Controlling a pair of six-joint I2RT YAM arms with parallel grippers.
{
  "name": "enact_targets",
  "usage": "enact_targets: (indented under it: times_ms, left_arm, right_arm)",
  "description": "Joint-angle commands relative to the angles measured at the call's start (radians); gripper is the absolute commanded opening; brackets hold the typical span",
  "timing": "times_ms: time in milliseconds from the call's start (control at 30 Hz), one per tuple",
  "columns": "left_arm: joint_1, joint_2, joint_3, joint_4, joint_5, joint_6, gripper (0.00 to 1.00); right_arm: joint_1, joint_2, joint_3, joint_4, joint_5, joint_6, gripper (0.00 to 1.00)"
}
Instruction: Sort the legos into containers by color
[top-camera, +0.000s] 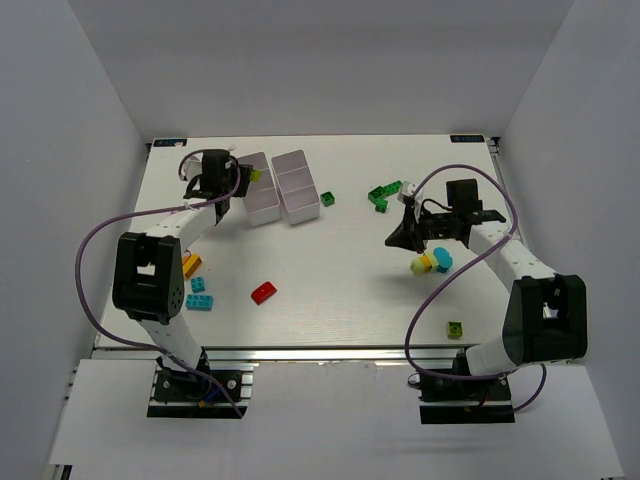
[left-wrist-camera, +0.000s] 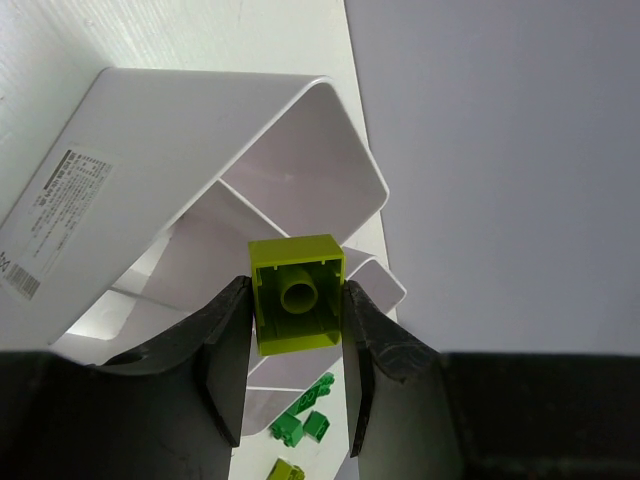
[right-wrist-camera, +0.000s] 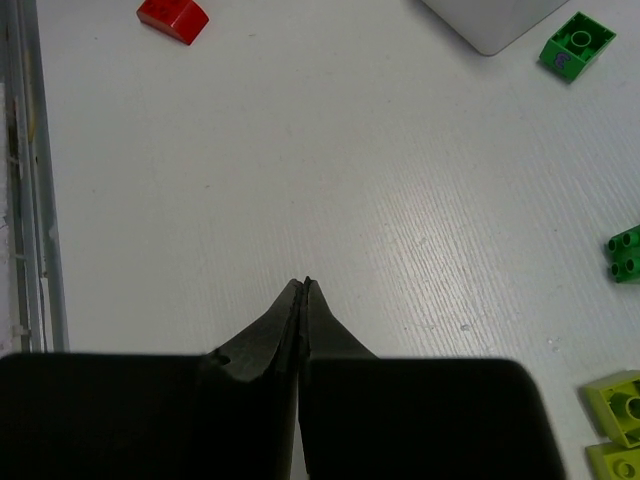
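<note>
**Ready to release**

The left gripper (left-wrist-camera: 296, 305) pinches a lime green lego (left-wrist-camera: 297, 293) between its fingers. It hangs over the left white tray (left-wrist-camera: 200, 110), which sits at about eleven o'clock on the table (top-camera: 340, 300). Which compartment lies beneath is hard to tell. The step in hand looks like the drop. Next, the jaws should spread only once the lego is above the cell meant for its colour. The right gripper (right-wrist-camera: 303, 287) is pressed together and empty; dark green legos (top-camera: 384, 192) wait at one o'clock.
</note>
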Motion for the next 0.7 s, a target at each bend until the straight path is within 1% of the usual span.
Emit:
enact_targets:
  times_ms: [0, 133, 200, 367, 467, 667]
  left_arm:
    - [-0.007, -0.004, 0.031, 0.021, -0.029, -0.011, 0.13]
    - [-0.009, 0.001, 0.015, 0.029, -0.031, -0.023, 0.22]
    - [-0.01, 0.008, 0.018, 0.029, -0.031, -0.022, 0.25]
    - [-0.01, 0.013, 0.032, 0.018, -0.039, -0.019, 0.35]
    - [-0.01, 0.016, 0.041, 0.015, -0.04, -0.014, 0.45]
    - [-0.012, 0.011, 0.04, 0.015, -0.042, -0.013, 0.52]
  right_arm:
    - [-0.006, -0.029, -0.006, 0.001, -0.007, -0.011, 0.0]
    - [-0.006, -0.029, -0.004, -0.002, -0.007, -0.014, 0.0]
    - [-0.004, -0.03, -0.004, -0.005, -0.007, -0.015, 0.0]
    - [-0.006, -0.032, -0.006, -0.008, -0.008, -0.018, 0.0]
    - [-0.007, -0.035, -0.007, -0.008, -0.01, -0.02, 0.0]
    - [-0.009, -0.039, -0.012, -0.011, -0.012, -0.024, 0.0]
